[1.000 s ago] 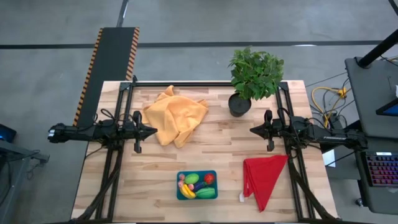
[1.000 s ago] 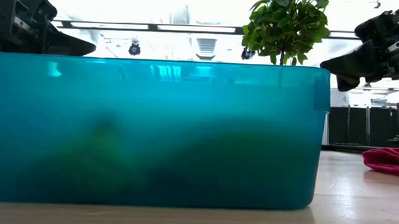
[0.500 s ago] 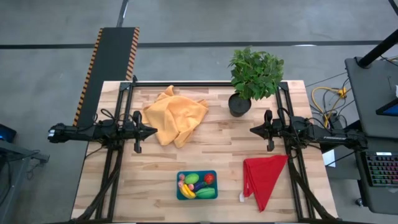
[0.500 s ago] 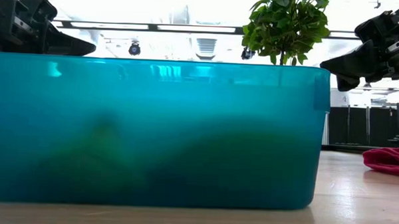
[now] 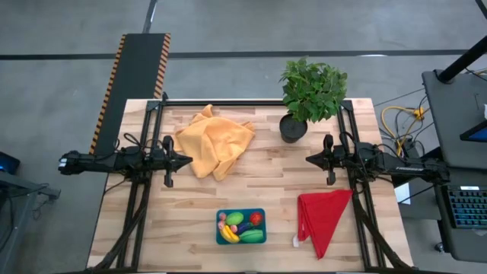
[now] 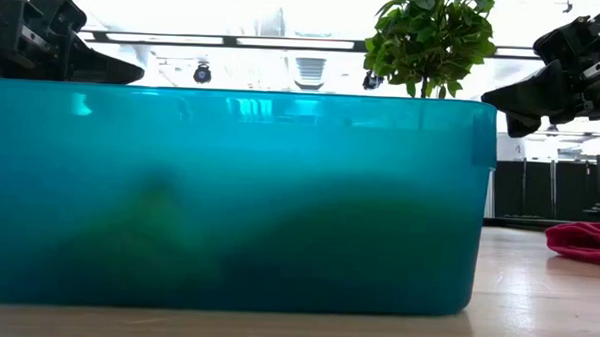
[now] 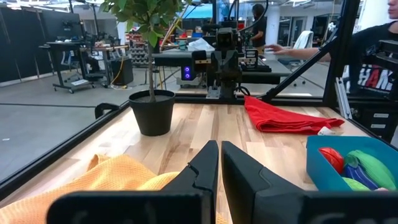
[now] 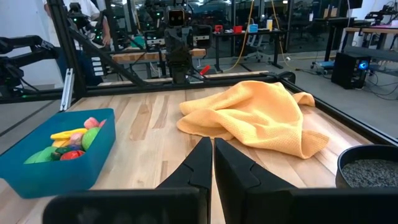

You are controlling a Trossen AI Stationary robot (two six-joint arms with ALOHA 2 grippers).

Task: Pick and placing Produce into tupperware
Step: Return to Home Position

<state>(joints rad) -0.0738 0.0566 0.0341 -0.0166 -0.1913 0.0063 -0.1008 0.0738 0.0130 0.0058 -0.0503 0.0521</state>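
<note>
The produce (image 5: pixel 242 227) lies inside the tupperware (image 5: pixel 241 211) (yellow, red and green pieces show). Well behind it, on either side, the left gripper (image 5: pixel 188 161) and right gripper (image 5: pixel 309 159) hover, each pressed together.

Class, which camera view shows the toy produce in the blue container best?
The right wrist view: the produce lies near, pieces distinct. High view: whole but distant. Left wrist: only part. Low: dim shapes through the tupperware wall.

Wooden table (image 5: pixel 175 221): orange cloth (image 5: pixel 214 141) left, potted plant (image 5: pixel 293 128) right, red cloth (image 5: pixel 323 217) right, tupperware (image 5: pixel 241 211) left of red cloth.
</note>
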